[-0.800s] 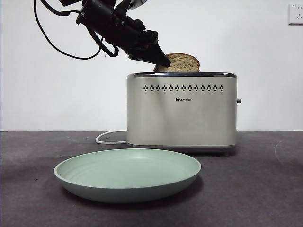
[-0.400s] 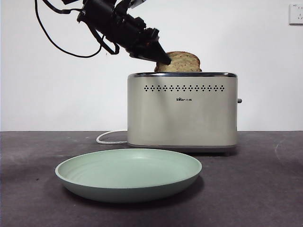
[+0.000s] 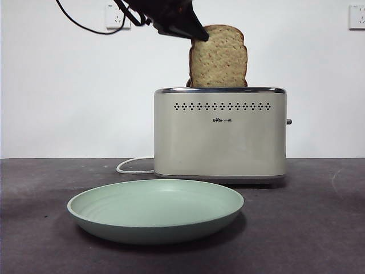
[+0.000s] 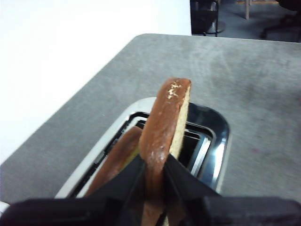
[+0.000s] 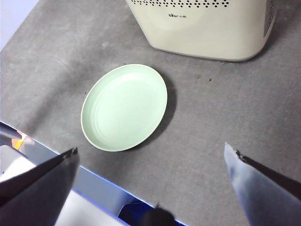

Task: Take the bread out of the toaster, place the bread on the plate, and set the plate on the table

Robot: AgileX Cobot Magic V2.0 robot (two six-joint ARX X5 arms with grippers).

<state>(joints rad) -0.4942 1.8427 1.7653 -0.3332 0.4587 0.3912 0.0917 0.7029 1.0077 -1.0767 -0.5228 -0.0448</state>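
The table (image 3: 319, 228) is dark grey and matte, a bit scuffed, running back to a plain white wall with a socket (image 3: 356, 17) high at one corner and another (image 3: 116, 16) further along. In the left wrist view chair legs (image 4: 207, 19) show beyond the table's far end.

The toaster (image 3: 219, 134) stands upright near the back, its white cord (image 3: 132, 165) looping out behind it. The plate (image 3: 155, 210) lies flat on the table in front of the toaster, apart from it.

The left gripper (image 3: 194, 33) comes in from above, jaws pinching the bread (image 3: 218, 56) at its upper corner. The bread is upright, mostly above the chrome rim, its lower edge at the slot. A second slice (image 4: 115, 157) sits low in the neighbouring slot, right beside it.

The right gripper (image 5: 150, 165) hangs high over the table's front edge, jaws spread wide, holding nothing.
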